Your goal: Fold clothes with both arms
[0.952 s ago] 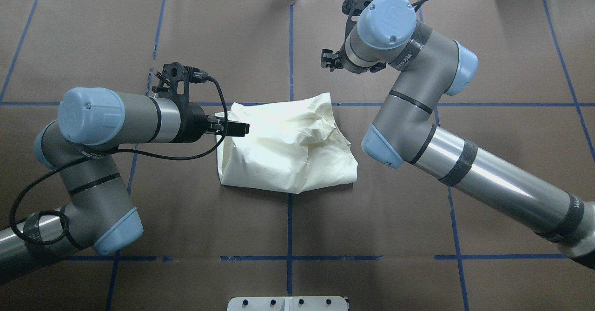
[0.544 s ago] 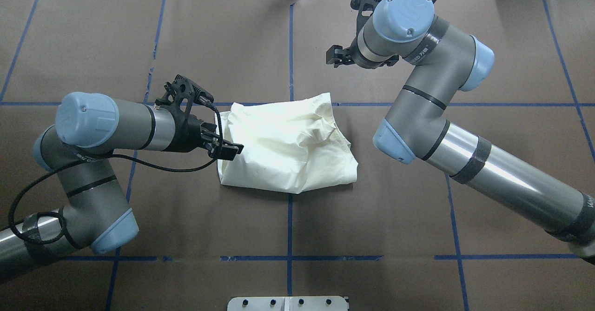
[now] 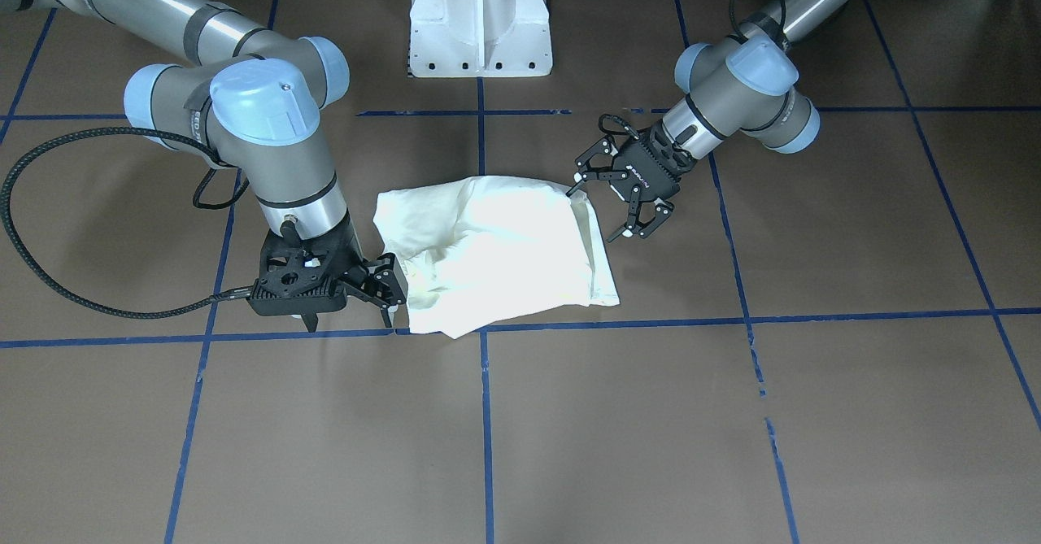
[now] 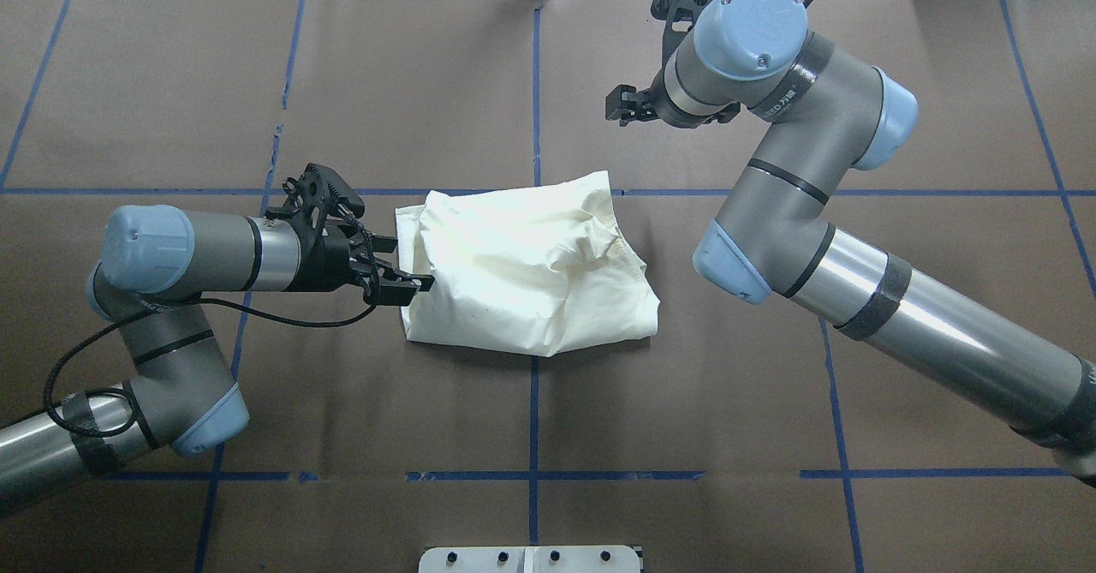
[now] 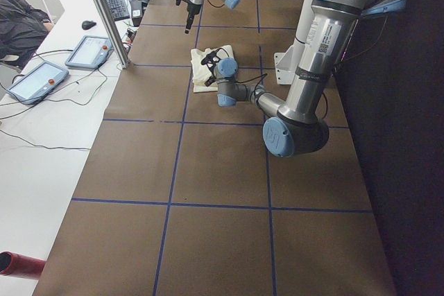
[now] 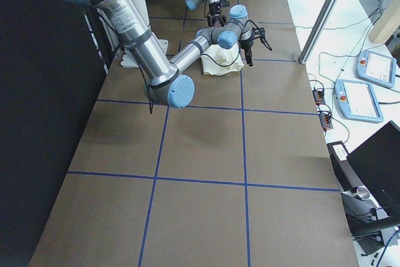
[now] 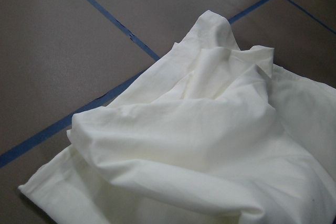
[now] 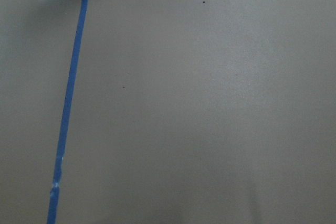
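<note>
Left gripper: jaws spread wide, low at the edge of the T-shirt on the robot's left. One jaw looks to touch the cloth corner, though the angle makes that uncertain; nothing is clamped. Its wrist camera shows rumpled cream fabric, with brown table and blue tape beyond. Right gripper: raised well above the table, just beyond the shirt's far edge and not touching it. Jaws wide open. Its wrist camera shows only brown table surface and a strip of blue tape. Shirt: loosely folded bundle, plain cream side up, at table centre across the middle tape line. White pedestal base at the robot's edge.
</note>
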{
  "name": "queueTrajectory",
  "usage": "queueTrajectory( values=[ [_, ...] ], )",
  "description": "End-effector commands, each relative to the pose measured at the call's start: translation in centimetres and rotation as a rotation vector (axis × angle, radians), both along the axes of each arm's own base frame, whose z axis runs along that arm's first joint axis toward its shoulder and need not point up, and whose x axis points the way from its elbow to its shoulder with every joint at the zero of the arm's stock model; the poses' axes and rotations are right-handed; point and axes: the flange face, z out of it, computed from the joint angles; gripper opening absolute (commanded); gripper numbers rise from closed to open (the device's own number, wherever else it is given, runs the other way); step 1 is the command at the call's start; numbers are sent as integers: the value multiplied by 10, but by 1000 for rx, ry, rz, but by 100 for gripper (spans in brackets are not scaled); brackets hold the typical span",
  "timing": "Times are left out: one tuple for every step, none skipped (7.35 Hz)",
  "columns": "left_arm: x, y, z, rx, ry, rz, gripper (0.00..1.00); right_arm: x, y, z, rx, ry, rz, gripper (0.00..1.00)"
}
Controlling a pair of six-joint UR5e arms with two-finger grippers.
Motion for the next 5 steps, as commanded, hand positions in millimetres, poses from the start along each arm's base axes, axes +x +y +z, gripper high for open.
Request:
queueTrajectory(
  values=[
    [0, 8, -3, -48, 54, 54, 91, 4, 3, 6, -1, 3, 1, 100],
    [9, 20, 0, -53, 75, 77, 91, 4, 4, 10, -5, 7, 1, 100],
    [16, 27, 2, -54, 72, 92, 91, 4, 4, 9, -4, 6, 1, 100],
    [23, 35, 1, -53, 74, 109, 91, 4, 4, 8, -4, 4, 2, 100],
    [29, 42, -2, -51, 77, 121, 92, 4, 4, 9, -6, 5, 2, 100]
  ],
)
